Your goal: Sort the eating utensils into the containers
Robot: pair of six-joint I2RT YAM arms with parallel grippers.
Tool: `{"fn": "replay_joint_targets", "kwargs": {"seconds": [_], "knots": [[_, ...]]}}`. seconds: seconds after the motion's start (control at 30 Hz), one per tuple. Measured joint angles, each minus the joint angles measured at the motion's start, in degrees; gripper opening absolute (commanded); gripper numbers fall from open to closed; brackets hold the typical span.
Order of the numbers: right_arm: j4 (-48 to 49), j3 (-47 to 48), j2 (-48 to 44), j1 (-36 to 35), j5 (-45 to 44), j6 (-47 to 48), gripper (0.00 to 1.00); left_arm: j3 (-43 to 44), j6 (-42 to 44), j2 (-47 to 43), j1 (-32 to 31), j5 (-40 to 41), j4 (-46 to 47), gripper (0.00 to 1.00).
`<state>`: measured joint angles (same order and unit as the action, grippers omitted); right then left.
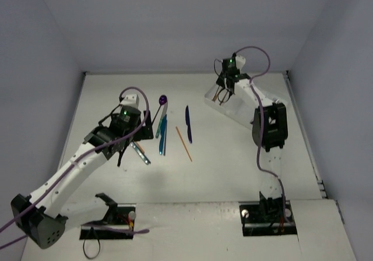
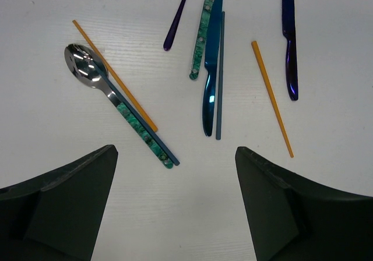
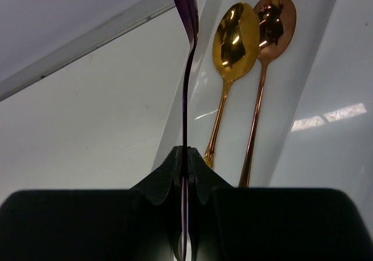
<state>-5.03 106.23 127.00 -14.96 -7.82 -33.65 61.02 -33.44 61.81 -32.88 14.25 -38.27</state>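
Observation:
My left gripper [image 2: 175, 153] is open and empty, hovering over the table just short of the loose utensils. In front of it lie a silver spoon with a green handle [image 2: 87, 66], two orange chopsticks [image 2: 113, 74] [image 2: 271, 95], a shiny blue knife [image 2: 211, 69], a green-handled knife [image 2: 201, 45], a dark blue knife [image 2: 289, 39] and a purple handle [image 2: 178, 16]. My right gripper [image 3: 186, 153] is shut on a slim purple utensil [image 3: 186, 69], seen edge-on, above the white tray [image 3: 326, 69]. A gold spoon [image 3: 236, 34] and a copper spoon [image 3: 274, 19] lie side by side in one compartment.
In the top view the tray [image 1: 233, 110] sits at the back right under the right arm, with the right gripper [image 1: 223, 92] at its far end. The left gripper [image 1: 131, 136] is left of the utensil cluster, which includes a purple spoon [image 1: 162, 99]. Walls enclose the table.

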Motion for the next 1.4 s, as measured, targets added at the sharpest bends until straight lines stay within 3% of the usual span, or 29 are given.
{"fn": "replay_joint_targets", "kwargs": {"seconds": [0.1,0.23,0.47,0.7,0.87,1.2,1.4], "knots": [[0.19,4.15,4.67,0.66,-0.73,-0.75,0.0,-0.61,-0.22,-1.27,0.0,-0.41,-0.98,0.8],[0.14,7.93,9.15,1.33,-1.29,-1.19,0.08,-0.64,-0.21,-1.53,0.0,-0.7,-2.21,0.8],[0.15,9.44,11.32,2.14,-2.21,-0.78,0.45,-0.43,-0.06,0.37,0.08,-1.22,-2.99,0.8],[0.52,8.63,9.47,2.68,-1.83,2.75,0.51,4.89,2.13,8.67,0.47,-2.49,-3.68,0.74],[0.16,0.09,-2.12,2.95,-0.47,7.01,0.51,12.36,5.91,17.69,2.75,-4.72,-3.4,0.68],[1.22,-29.02,-41.54,2.95,3.74,11.92,0.52,32.03,16.05,41.48,9.67,-11.13,-1.37,0.53],[0.54,-39.14,-56.09,2.93,7.8,11.85,0.53,39.87,21.26,55.98,12.48,-15.51,-1.22,0.49]]}}
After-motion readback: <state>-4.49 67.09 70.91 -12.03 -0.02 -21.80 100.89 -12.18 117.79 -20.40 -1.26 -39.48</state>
